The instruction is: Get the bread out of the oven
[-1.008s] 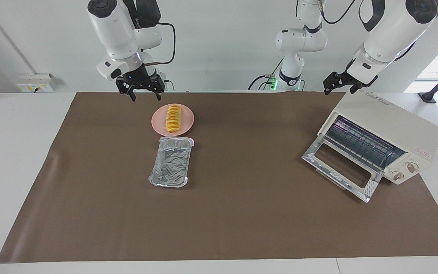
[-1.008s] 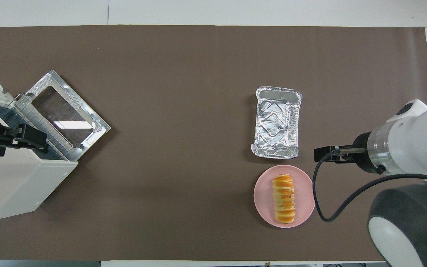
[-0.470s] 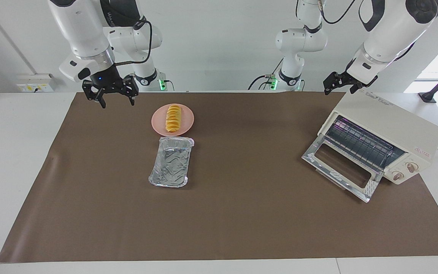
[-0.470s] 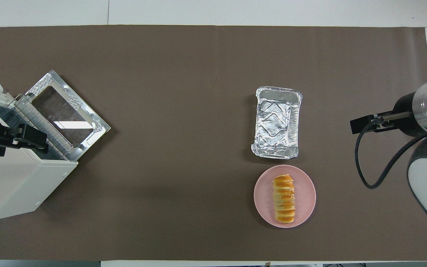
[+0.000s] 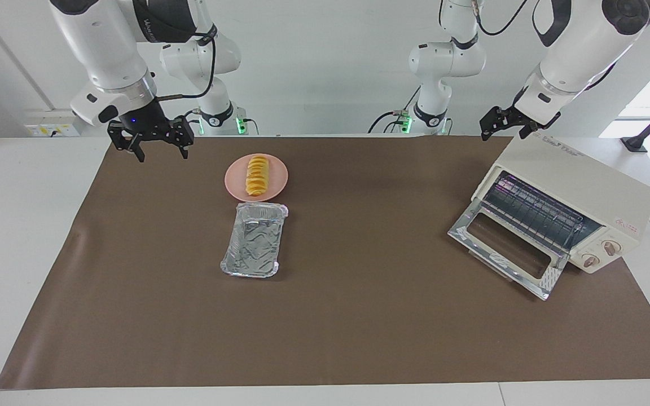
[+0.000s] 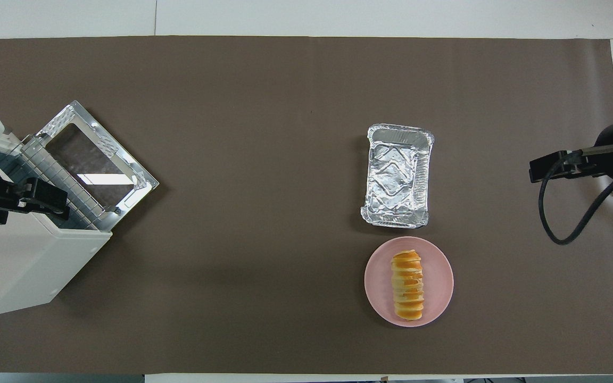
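The bread (image 5: 257,175) lies on a pink plate (image 5: 277,184), outside the oven; it also shows in the overhead view (image 6: 407,285). The cream-white oven (image 5: 584,186) stands at the left arm's end of the table, its glass door (image 5: 503,248) dropped open and its wire rack bare. My right gripper (image 5: 159,151) is open and empty, up in the air over the brown mat toward the right arm's end, well apart from the plate. My left gripper (image 5: 504,131) hangs open and empty over the oven's top and waits.
A crinkled silver foil tray (image 5: 253,239) lies empty on the mat beside the plate, farther from the robots. The brown mat (image 5: 359,316) covers most of the white table. The oven's two knobs (image 5: 601,254) face away from the robots.
My right gripper has swung away from above the plate toward the right arm's end of the table, still open and empty. The bread, plate, tray, oven and left arm have not moved.
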`<state>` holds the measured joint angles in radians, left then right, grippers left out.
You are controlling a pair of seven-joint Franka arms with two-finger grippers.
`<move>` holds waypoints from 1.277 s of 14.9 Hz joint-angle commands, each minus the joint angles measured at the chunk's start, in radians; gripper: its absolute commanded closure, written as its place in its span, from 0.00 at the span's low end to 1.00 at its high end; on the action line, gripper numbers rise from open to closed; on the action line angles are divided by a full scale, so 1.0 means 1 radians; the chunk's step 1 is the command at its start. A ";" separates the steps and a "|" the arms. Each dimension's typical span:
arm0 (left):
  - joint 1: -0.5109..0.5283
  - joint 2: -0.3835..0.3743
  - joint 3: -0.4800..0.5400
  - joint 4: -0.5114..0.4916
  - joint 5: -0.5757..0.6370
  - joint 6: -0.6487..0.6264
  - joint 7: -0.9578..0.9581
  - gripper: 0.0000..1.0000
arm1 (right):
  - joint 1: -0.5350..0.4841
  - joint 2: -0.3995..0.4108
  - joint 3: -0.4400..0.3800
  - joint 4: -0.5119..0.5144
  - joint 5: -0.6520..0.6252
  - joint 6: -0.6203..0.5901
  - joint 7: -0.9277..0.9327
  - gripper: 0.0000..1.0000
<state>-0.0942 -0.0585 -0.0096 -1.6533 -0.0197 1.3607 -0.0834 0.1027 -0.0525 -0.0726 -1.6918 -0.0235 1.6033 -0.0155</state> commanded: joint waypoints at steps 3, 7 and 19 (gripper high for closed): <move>0.010 -0.021 -0.006 -0.020 0.017 0.017 0.005 0.00 | -0.018 0.010 0.010 0.017 -0.010 -0.020 -0.024 0.00; 0.010 -0.021 -0.006 -0.019 0.017 0.017 0.005 0.00 | -0.009 0.005 0.011 0.017 -0.010 -0.032 -0.023 0.00; 0.010 -0.021 -0.006 -0.019 0.017 0.017 0.005 0.00 | -0.163 0.002 0.137 0.030 -0.009 -0.079 -0.023 0.00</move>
<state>-0.0942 -0.0585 -0.0096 -1.6533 -0.0197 1.3607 -0.0834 -0.0336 -0.0531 0.0465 -1.6745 -0.0236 1.5424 -0.0166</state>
